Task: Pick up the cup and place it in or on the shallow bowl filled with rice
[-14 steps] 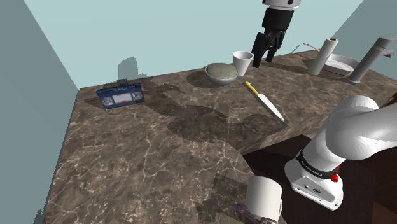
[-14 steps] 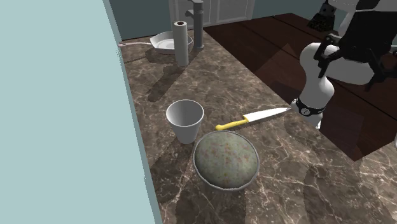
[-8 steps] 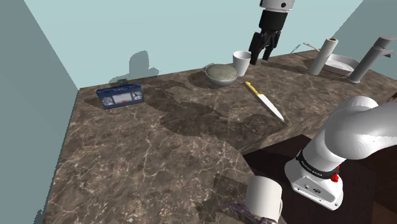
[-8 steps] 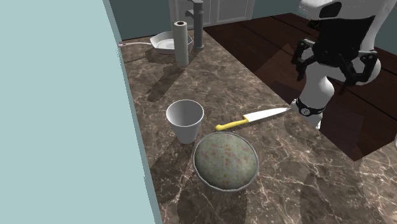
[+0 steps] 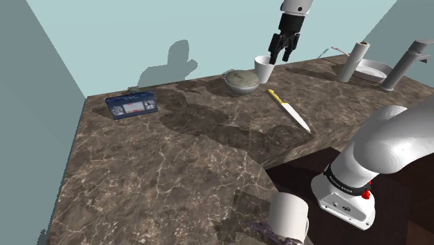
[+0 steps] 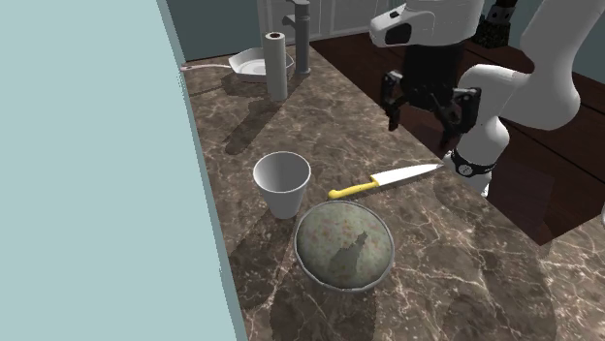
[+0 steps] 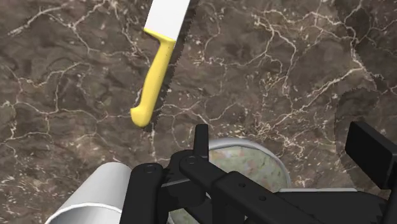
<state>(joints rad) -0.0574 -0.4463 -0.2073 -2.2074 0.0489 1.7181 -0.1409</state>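
1. The all-black two-finger gripper (image 6: 424, 108) hangs in the air above the dark brown marbled countertop (image 6: 320, 126). Its 2 fingers are spread apart with nothing between them.
2. The plain white tapered cup (image 6: 282, 184) stands upright on the countertop, mouth up, close to the pale teal wall (image 6: 97, 145). Neither finger touches it.
3. Just beside the cup sits the shallow grey bowl (image 6: 341, 284), filled with speckled grey-green rice. In the second exterior view the 2 nearly touch, and a gripper-shaped shadow (image 6: 346, 254) lies across the rice.
4. In the shoulder view the gripper (image 5: 281, 57) appears just above the cup (image 5: 264, 68) and slightly toward that view's right. The bowl (image 5: 240, 88) is at the cup's left.
5. A knife with a yellow handle and a white blade (image 6: 388, 178) lies flat on the countertop. The end of its handle is near the bowl's rim and points toward the cup and bowl.
6. The wrist view looks down on the cup (image 7: 95, 197), the bowl's rim (image 7: 242, 142) and the knife (image 7: 159, 57), all below the fingers.
7. Further along the wall stand an upright white paper-towel roll (image 6: 277, 65), a white dish (image 6: 250, 66) beside it and a grey faucet (image 6: 299, 39).
8. A dark blue video cassette (image 5: 131, 105) stands on its long edge, well apart from the cup, toward the shoulder view's left. The white stand (image 5: 344, 198) is at that view's lower right.
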